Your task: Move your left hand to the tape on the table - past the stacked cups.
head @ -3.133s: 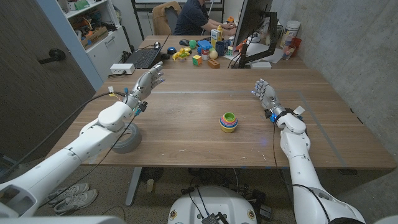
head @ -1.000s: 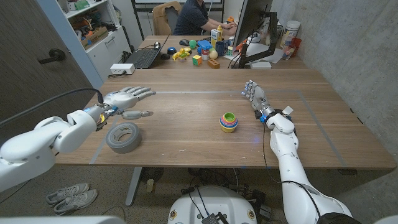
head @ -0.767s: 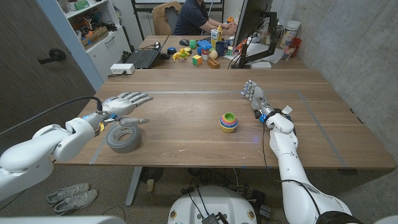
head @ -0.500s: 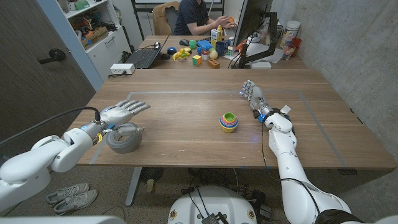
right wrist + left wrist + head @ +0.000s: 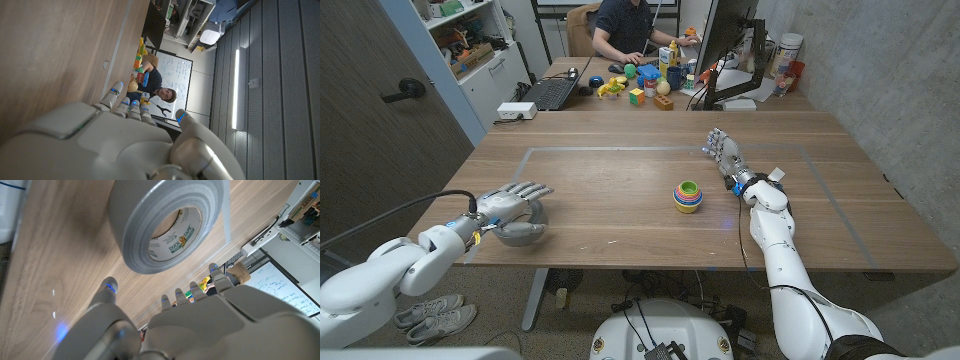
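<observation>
Tape [image 5: 523, 231] sits near-left on table [image 5: 620, 190], well left of stacked cups [image 5: 687, 196]. Left hand [image 5: 512, 201] hovers right over it, fingers spread, holding nothing; can't tell if touching. To finish well: ease hand down w/ palm over roll, slow, no shoving it off the near edge. Right hand [image 5: 723, 152] open too, far right, idle & clear of cups.

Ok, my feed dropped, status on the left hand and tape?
Left hand open, over the tape, no grip. Right hand open. Stacked cups off to the side, nothing in the way.
</observation>
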Robot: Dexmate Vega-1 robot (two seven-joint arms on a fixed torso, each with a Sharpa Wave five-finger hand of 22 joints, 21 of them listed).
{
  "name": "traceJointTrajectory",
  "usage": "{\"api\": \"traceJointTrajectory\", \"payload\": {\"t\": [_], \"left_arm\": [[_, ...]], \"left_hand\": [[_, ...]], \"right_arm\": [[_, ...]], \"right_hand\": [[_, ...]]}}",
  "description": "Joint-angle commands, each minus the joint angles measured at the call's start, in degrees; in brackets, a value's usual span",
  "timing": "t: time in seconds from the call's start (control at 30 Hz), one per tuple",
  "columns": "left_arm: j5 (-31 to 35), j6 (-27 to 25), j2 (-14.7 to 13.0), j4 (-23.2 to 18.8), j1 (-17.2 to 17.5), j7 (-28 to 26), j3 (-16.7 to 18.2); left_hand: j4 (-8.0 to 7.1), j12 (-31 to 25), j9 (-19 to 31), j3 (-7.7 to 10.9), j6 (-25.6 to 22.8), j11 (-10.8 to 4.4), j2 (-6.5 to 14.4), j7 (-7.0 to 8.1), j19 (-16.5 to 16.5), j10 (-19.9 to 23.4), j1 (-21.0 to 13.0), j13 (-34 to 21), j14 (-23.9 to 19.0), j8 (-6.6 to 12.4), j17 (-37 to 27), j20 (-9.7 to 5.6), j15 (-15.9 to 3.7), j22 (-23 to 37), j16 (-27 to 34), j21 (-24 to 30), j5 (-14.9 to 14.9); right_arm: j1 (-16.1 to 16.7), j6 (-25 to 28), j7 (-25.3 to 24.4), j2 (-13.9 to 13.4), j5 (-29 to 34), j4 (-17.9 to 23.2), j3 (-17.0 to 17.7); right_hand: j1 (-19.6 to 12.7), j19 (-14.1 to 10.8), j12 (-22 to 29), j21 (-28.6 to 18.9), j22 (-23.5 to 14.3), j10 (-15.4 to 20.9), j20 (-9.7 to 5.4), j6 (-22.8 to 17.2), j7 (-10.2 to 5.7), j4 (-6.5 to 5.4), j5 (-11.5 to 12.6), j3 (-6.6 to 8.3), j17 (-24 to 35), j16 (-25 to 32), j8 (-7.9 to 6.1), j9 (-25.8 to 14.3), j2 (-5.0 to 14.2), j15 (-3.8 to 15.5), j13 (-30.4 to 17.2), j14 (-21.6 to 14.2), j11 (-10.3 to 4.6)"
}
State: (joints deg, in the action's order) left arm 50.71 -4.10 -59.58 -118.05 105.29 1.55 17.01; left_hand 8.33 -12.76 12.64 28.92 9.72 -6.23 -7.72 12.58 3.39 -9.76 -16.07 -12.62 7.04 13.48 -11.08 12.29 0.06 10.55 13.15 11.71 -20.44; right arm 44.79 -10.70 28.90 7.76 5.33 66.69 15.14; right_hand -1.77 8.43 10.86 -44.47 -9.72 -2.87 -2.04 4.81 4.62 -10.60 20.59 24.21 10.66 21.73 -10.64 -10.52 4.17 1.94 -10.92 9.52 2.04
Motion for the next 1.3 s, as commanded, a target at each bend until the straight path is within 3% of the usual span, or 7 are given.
{"api": "traceJointTrajectory", "payload": {"t": [0.03,0.33,1.3], "left_arm": [[2.2,-3.14,-0.11,-1.45,2.49,3.6,1.73],[4.39,-4.32,0.46,-2.1,2.75,3.91,1.62],[6.22,-4.94,1.28,-3.32,2.59,3.56,1.27]], "left_hand": [[0.65,-0.75,0.65,0.13,-1.79,0.38,0.13,0.09,1.48,-0.32,-1.65,-0.55,-0.27,1.13,-0.31,0.18,0.49,0.22,0.34,0.73,-0.67],[0.95,0.49,1.01,0.01,-2.49,1.3,-0.04,0.12,1.69,-3.78,-3.59,-0.96,2.56,1.7,-0.33,0.31,2.4,0.09,-0.83,0.25,-1.01],[0.83,0.43,1.17,-0.25,-1.96,0.99,-0.02,0.15,1.15,-4.13,-4.76,-1.26,2.71,1.65,-0.36,0.31,1.19,0.02,-0.72,-0.26,-1.18]], "right_arm": [[0.63,0.22,-0.31,0.28,-0.11,0.28,0.15],[1.58,1.2,-0.01,0.15,-0.43,1.7,0.65],[1.54,0.96,1.05,-0.23,-0.87,1.46,0.99]], "right_hand": [[0.24,-0.05,0.36,0.4,-0.31,0.27,-4.35,-0.25,-0.06,-0.06,0.33,-0.07,0.2,-0.06,-0.32,-0.3,6.14,-0.05,-0.2,0.5,0.04],[0.24,-0.22,0.44,0.51,-0.31,0.53,-4.22,-0.42,-0.07,-0.05,0.33,-0.12,0.19,-0.05,-0.37,-0.3,6.11,-0.18,-0.2,0.28,0.07],[0.25,-0.62,0.42,1.09,-0.32,0.91,-4.06,-0.77,-0.02,-0.03,0.33,-0.29,0.15,-0.25,-0.36,-0.29,6.06,-0.11,-0.18,-0.05,0.04]]}}
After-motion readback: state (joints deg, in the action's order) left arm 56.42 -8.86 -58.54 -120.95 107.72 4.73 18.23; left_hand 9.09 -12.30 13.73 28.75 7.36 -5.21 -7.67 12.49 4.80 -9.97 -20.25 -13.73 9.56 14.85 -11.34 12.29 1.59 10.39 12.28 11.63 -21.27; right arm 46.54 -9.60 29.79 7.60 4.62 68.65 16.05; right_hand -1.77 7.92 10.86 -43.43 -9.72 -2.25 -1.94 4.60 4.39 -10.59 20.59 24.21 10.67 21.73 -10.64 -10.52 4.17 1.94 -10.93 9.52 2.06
